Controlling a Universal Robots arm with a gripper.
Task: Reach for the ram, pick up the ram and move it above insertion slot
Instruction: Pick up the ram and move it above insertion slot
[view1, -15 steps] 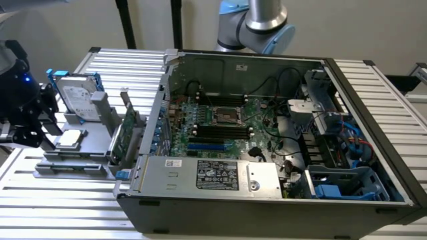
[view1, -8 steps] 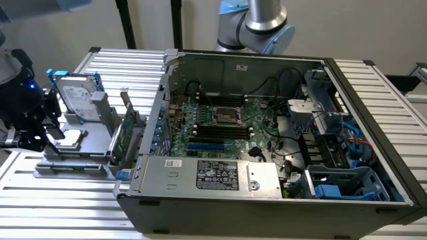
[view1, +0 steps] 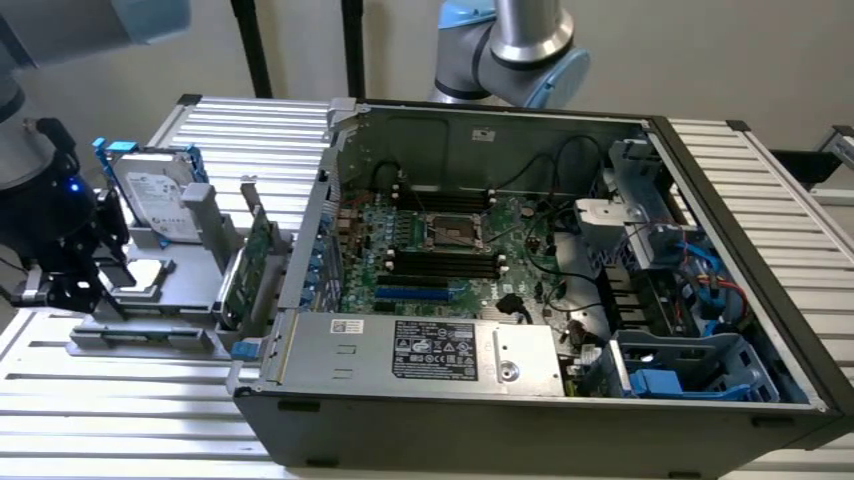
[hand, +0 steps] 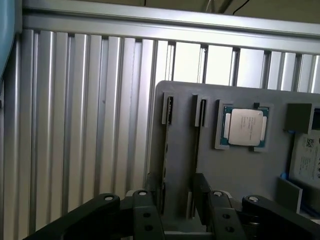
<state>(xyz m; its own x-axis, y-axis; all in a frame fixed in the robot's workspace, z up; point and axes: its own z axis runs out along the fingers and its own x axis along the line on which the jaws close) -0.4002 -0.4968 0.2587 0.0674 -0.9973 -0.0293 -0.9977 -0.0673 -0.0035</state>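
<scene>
With the jaws partly open and empty, low beside the grey holder (view1: 187, 265) on the ribbed worktop (view1: 134, 410), at nine o'clock from the open computer case (view1: 534, 430). Seen from the wrist: the ram (hand: 201, 113) standing on edge as a thin dark strip in a slot of this holder, close to the jaws, not gripped, with a second similar strip (hand: 168, 110) just beside.

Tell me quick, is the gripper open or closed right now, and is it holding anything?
Gripper: open, holding nothing, over the gray parts tray.
</scene>
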